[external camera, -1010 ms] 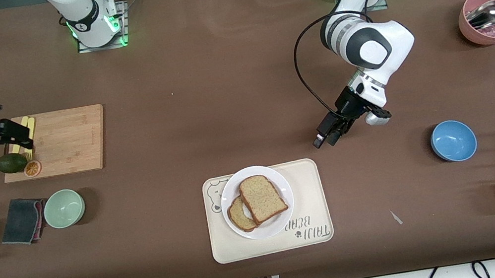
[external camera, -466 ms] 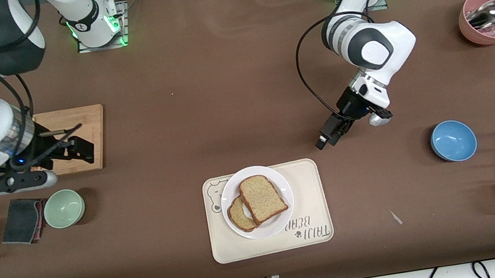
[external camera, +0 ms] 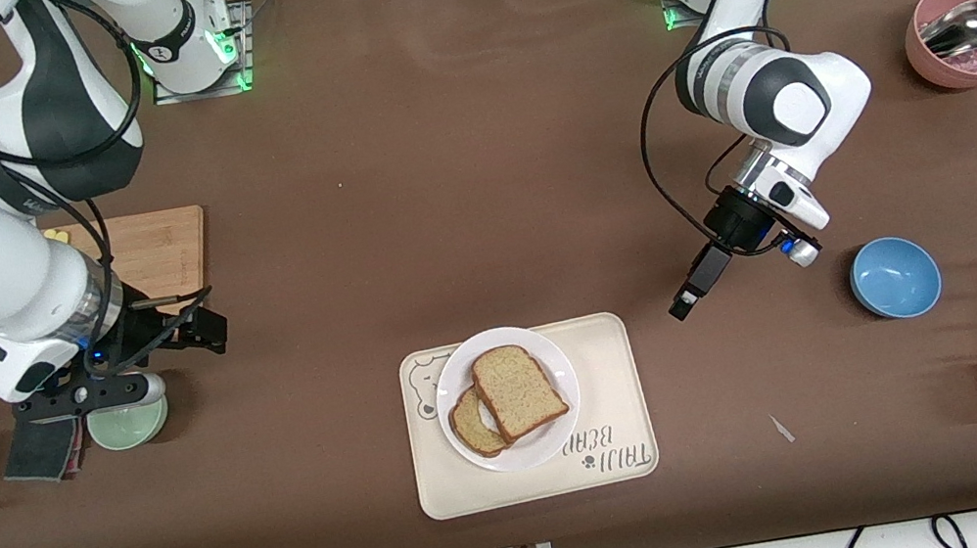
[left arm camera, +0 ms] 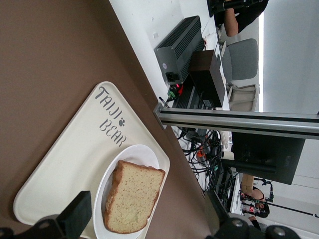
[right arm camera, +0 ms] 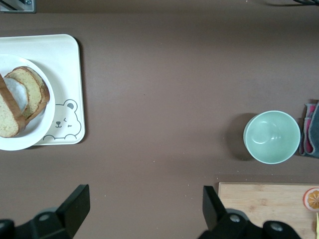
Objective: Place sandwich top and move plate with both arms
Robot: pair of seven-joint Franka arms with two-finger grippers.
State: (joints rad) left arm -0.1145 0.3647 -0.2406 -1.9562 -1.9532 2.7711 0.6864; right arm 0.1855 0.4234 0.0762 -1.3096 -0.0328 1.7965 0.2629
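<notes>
Bread, tan and speckled with a darker crust, is sitting as the sandwich top (external camera: 519, 391) on the small white plate (external camera: 553, 364), leaning over a lower slice (external camera: 471, 426) and leaving that one's end poking out at about eight o'clock. A pale patch on the lower slice is peeking out from under it in the right wrist view, too little of it showing to identify. The plate is resting on the cream bear-print tray (external camera: 608, 393), near the desk's (external camera: 437, 203) front-camera edge.

The left gripper (external camera: 690, 291) is hanging over bare desk at roughly two o'clock from the plate, its fingers (left arm camera: 77, 214) standing wide apart and holding nothing. The right gripper (external camera: 195, 328) is hovering over the desk just beside the cutting board (external camera: 147, 252), at about ten o'clock from the plate, likewise spread wide and empty. The right arm is covering part of the green bowl (external camera: 127, 424), the grey cloth (external camera: 42, 450) and most of the board.
</notes>
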